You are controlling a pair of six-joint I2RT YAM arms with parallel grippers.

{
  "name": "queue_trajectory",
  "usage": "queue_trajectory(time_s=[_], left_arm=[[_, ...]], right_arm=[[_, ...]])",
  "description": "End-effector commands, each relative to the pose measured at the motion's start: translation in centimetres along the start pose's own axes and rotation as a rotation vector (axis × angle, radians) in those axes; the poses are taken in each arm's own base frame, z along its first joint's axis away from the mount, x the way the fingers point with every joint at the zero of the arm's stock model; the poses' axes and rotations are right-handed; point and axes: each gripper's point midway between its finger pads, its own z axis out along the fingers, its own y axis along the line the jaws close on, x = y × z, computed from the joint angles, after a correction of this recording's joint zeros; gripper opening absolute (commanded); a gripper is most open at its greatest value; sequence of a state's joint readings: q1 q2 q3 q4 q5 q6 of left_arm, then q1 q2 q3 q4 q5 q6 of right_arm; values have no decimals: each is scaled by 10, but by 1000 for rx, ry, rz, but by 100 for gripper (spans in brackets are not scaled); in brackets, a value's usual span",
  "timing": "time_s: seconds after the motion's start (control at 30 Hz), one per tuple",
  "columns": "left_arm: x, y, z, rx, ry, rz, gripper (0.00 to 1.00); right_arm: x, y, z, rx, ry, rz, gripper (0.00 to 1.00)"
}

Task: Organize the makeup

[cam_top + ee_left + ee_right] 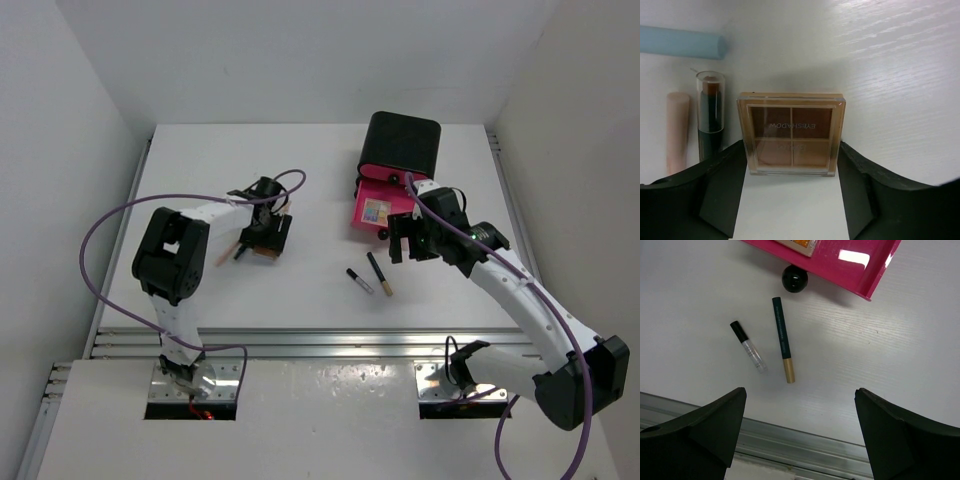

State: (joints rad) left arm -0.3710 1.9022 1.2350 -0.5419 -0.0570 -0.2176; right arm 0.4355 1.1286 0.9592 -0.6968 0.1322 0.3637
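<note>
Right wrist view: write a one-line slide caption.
Open right claw above gold-tipped stick and clear black-capped tube, near pink drawer.

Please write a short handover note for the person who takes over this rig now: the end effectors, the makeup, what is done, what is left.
Left end effector: fingers flank the tan eyeshadow palette; grip not certain.
Right end effector: open, empty, above the gold-tipped stick and the clear tube.
Done: one colourful palette lies in the open pink drawer.
Left: tan palette, stick, tube, and the blue stick near the palette.
</note>
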Motion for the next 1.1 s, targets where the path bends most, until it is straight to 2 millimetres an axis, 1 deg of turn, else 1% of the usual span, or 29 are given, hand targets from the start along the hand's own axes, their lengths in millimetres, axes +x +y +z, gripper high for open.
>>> queue_trajectory(time_s=[0.0, 0.07, 0.1, 0.13, 0.17, 0.2, 0.23, 0.27, 0.3, 0.37, 0.4, 0.43, 0.47, 0.5, 0.53, 0.57, 0.6, 0.63, 0.67, 0.7, 0.73, 0.77, 0.8, 0.83, 0.87, 0.93, 0.97, 1.0, 1.07], left_arm=[[-2, -20, 7, 43, -4, 46, 65], [-2, -21, 6, 53, -3, 57, 56], [-1, -27, 6, 66, -1, 66, 54], [-6, -27, 4, 68, -13, 74, 50], [-8, -29, 1, 80, -23, 74, 43], [-13, -34, -1, 86, -35, 94, 38], [-23, -35, -8, 90, -65, 93, 37], [-27, -40, -10, 96, -76, 113, 32], [-41, -47, -21, 107, -120, 123, 32], [-63, -49, -36, 108, -181, 109, 30], [-73, -54, -46, 126, -206, 98, 30], [-104, -59, -66, 140, -285, 82, 30], [-113, -67, -78, 159, -302, 82, 30], [-127, -70, -90, 171, -338, 53, 30], [-150, -81, -112, 193, -401, 47, 30], [-157, -88, -119, 205, -417, 37, 30], [-164, -103, -132, 228, -445, 20, 29], [-178, -116, -146, 254, -487, 13, 29], [-183, -129, -153, 275, -503, 15, 29], [-184, -142, -151, 295, -497, 1, 29], [-180, -165, -155, 325, -499, 25, 29], [-184, -179, -164, 348, -515, 31, 29], [-181, -189, -158, 353, -503, 22, 29], [-176, -207, -165, 377, -508, 50, 29], [-175, -214, -158, 366, -510, 56, 29], [-180, -222, -157, 354, -531, 25, 29], [-184, -231, -157, 366, -542, 31, 29], [-187, -232, -154, 359, -543, 12, 29], [-185, -244, -152, 357, -546, 6, 29]], right_arm=[[-6, 3, -7, 6, -24, 0, 90], [-5, -3, -8, 23, -26, 8, 90], [-5, -3, -8, 23, -24, 12, 90], [-4, -4, -9, 25, -26, 10, 90], [-2, -5, -9, 29, -24, 12, 90], [-2, -6, -9, 36, -24, 22, 90], [0, -7, -9, 41, -24, 25, 90], [1, -7, -10, 41, -23, 31, 90], [-1, -9, -12, 53, -39, 49, 90], [0, -11, -13, 67, -43, 66, 89], [-2, -16, -14, 94, -54, 85, 89], [-3, -17, -14, 106, -58, 103, 89], [-3, -21, -15, 127, -66, 116, 89], [-3, -29, -17, 163, -73, 130, 89], [-3, -33, -18, 189, -79, 168, 89], [-2, -35, -19, 205, -83, 185, 89], [-1, -40, -21, 231, -95, 210, 89], [-2, -45, -24, 255, -114, 237, 89], [-1, -48, -24, 270, -117, 248, 89], [3, -51, -23, 284, -117, 267, 87], [1, -56, -27, 311, -141, 285, 87], [1, -58, -29, 323, -151, 308, 87], [5, -62, -29, 348, -151, 315, 87], [3, -67, -34, 369, -175, 337, 87], [7, -68, -34, 374, -171, 346, 87], [8, -74, -37, 399, -192, 357, 86], [10, -74, -37, 402, -187, 357, 86], [10, -75, -38, 401, -194, 361, 86], [11, -76, -40, 403, -192, 352, 86]])
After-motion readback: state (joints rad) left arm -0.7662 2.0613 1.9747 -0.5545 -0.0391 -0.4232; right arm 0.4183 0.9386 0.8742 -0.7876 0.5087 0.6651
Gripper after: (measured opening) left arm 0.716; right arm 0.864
